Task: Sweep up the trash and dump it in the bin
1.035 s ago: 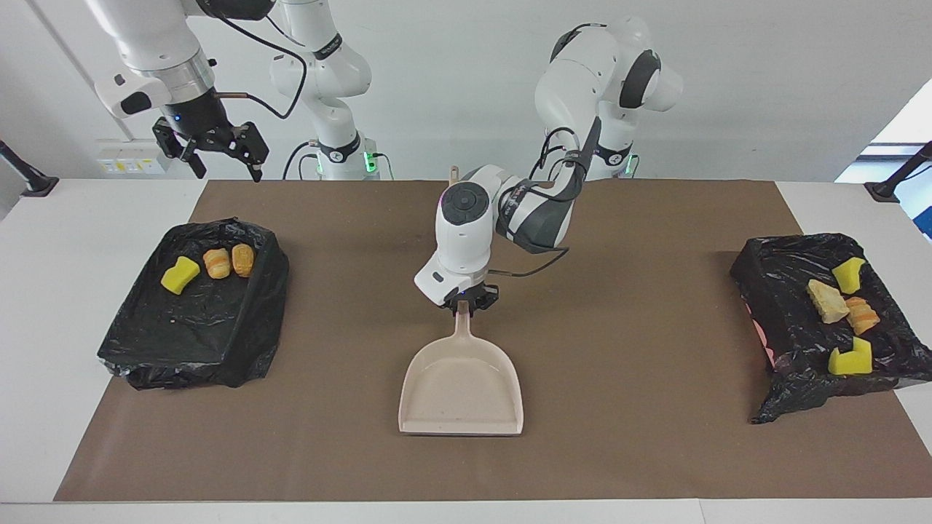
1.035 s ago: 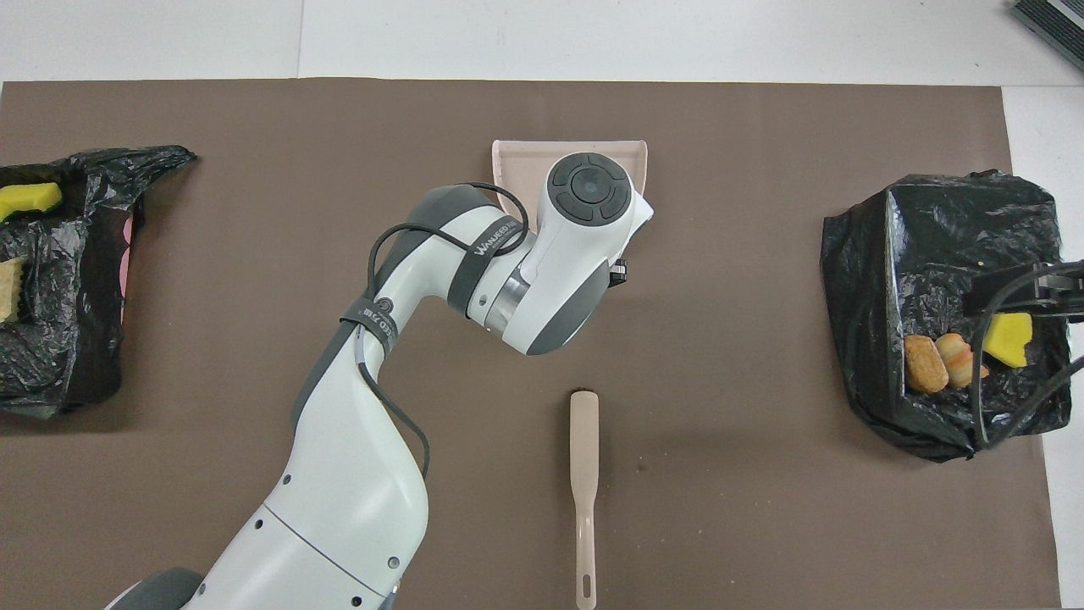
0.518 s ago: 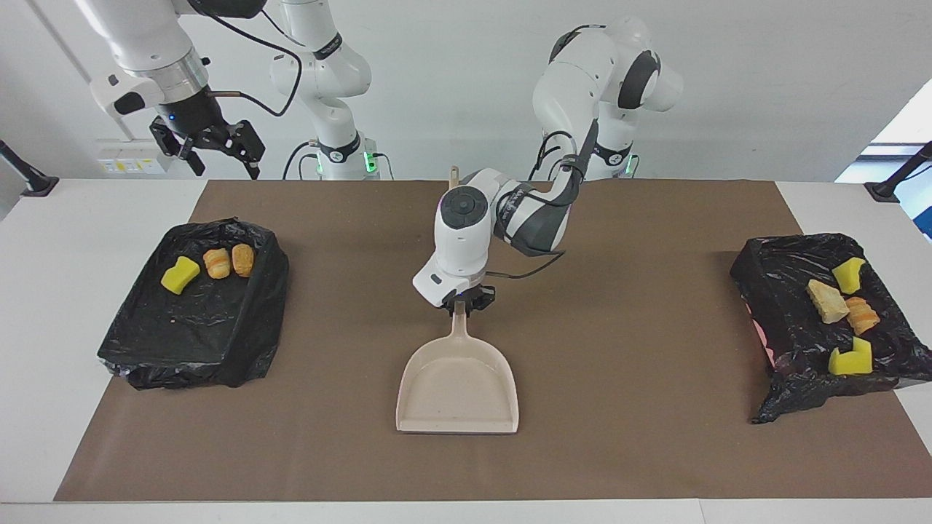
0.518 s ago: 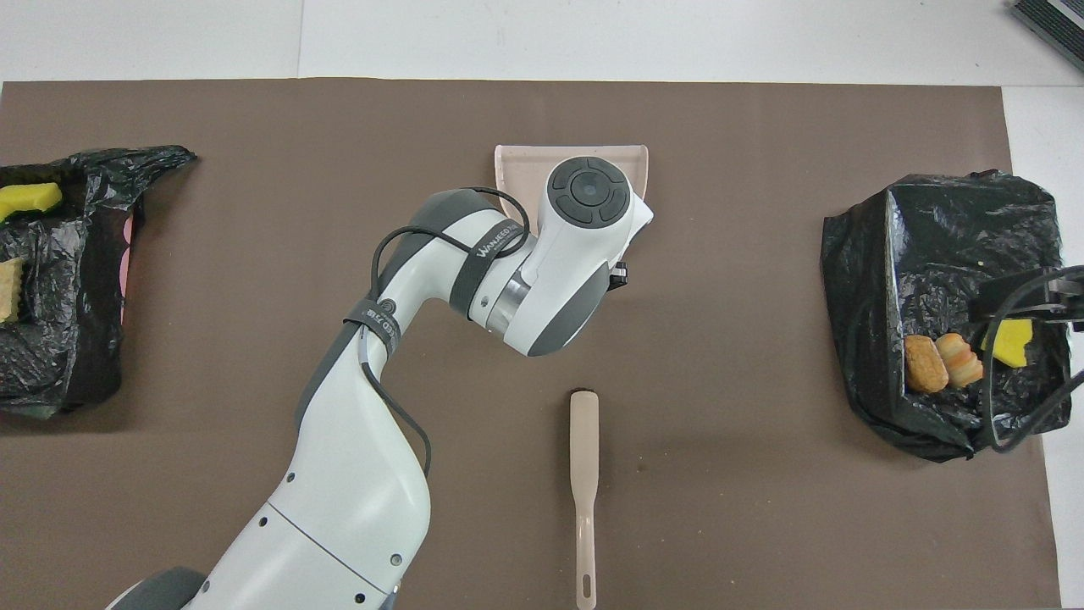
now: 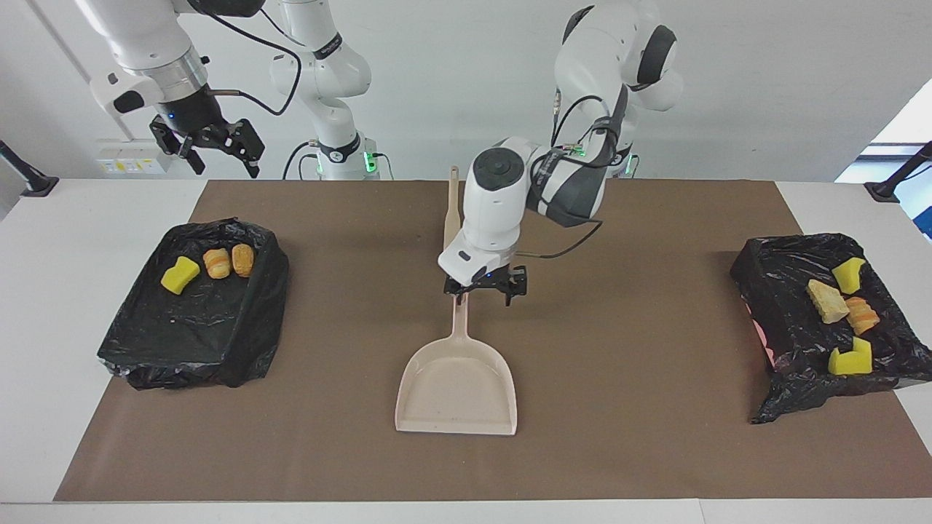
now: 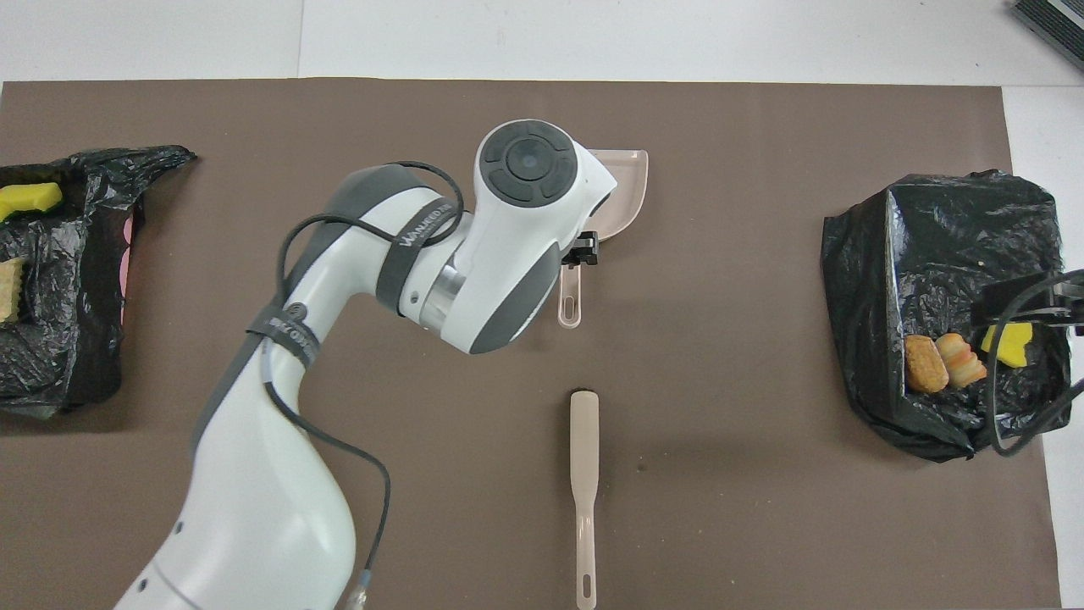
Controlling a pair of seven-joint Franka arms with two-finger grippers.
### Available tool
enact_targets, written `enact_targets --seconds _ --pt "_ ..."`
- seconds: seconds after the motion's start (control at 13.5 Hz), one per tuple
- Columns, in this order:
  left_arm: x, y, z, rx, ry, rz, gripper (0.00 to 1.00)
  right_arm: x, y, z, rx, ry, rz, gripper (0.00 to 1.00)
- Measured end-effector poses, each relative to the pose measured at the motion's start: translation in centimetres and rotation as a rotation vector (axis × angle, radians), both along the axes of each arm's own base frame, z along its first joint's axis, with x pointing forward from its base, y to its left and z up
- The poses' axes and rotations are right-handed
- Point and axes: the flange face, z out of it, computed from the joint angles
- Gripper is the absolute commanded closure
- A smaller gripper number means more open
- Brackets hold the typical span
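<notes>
Final step judged: dustpan set flat, left gripper spread above handle. Right gripper spread, waiting. Trash binned (nxt: arm retreat).

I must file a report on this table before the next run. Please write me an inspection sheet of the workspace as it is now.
Surface: brown mat on a white table; no scraps seen on the mat.
Job's things: trash in two black-lined bins: three pieces in the bin at the right arm's end, four in the bin at the left arm's end.
Clutter: dustpan flat on the mat; brush nearer the robots.
Grippers: left pincer open above the dustpan's handle, holding nothing; right pincer open, raised above its bin's end.
Cables: black cables along both arms.
Surroundings: white wall, wall sockets.
</notes>
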Motion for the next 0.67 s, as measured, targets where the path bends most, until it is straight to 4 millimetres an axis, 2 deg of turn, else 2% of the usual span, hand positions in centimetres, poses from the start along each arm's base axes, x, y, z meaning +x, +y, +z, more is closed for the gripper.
enact_targets --seconds 0.22,0.44,0.67 --pt "0.3 9.1 5.6 -0.009 -0.025 -0.043 0.00 0.0 0.2 0.0 0.000 0.000 0.005 0.00" --pt "-1.3 18.8 11.4 -0.009 -0.030 -0.095 0.00 0.0 0.2 0.0 0.000 0.000 0.004 0.00" --pt "-2.7 27.0 16.3 -0.005 -0.043 -0.151 0.00 0.0 0.2 0.0 0.000 0.000 0.004 0.00"
